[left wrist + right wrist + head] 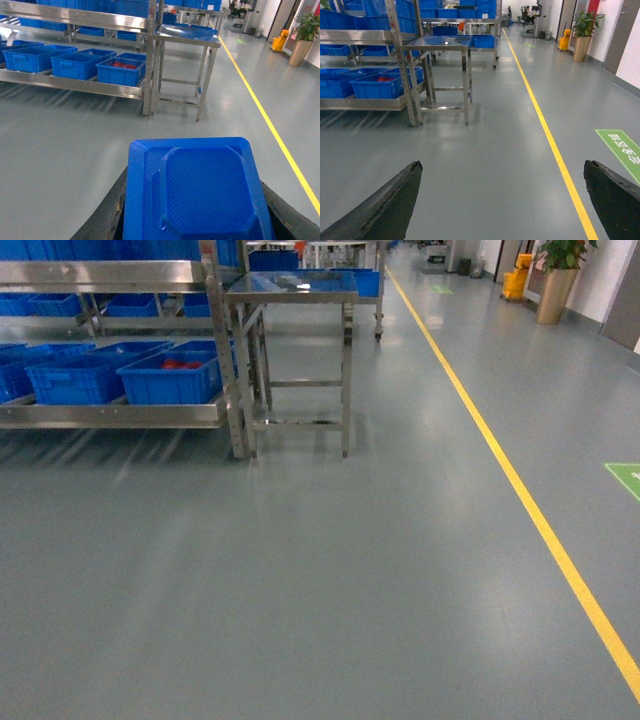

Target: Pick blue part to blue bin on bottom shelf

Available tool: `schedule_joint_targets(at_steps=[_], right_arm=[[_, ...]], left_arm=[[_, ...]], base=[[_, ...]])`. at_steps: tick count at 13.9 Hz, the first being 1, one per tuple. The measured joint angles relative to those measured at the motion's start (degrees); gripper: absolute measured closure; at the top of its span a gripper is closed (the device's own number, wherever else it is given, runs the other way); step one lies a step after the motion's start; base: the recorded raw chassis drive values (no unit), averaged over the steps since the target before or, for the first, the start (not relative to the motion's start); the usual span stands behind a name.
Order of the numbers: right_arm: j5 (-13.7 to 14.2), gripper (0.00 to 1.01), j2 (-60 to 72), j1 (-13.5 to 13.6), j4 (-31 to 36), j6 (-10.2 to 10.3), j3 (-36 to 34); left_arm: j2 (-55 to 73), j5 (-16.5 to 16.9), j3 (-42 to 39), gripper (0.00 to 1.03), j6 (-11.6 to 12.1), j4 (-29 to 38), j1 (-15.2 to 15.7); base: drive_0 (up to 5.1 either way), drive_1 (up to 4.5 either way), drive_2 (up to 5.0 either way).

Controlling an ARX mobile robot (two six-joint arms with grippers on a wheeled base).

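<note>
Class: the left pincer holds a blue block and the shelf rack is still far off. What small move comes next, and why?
Probably roll the base forward-left toward the low steel rack level. The blue plastic block sits between the left pincer's pads, but the blue ribbed crates lie across open floor.

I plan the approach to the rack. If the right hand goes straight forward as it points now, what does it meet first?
Probably nothing close: the right hand is open, facing bare floor. Farther along that line stands the steel table, slightly left; depth is unclear.
</note>
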Motion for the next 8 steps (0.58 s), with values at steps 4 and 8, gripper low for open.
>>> schedule_joint_targets(at_steps=[4,8], right_arm=[[0.0,0.03,0.0,0.0,0.07,-0.02,0.0],[0.0,0.03,0.0,0.0,0.26,-0.02,0.0]], left_arm=[[0.0,0.0,-0.02,0.6,0.0,0.17,0.0],[0.09,0.0,-0.02,0.6,0.0,-0.13,0.0]], base=[[0.0,4.3,-4.3],[0.0,4.28,-4.4]])
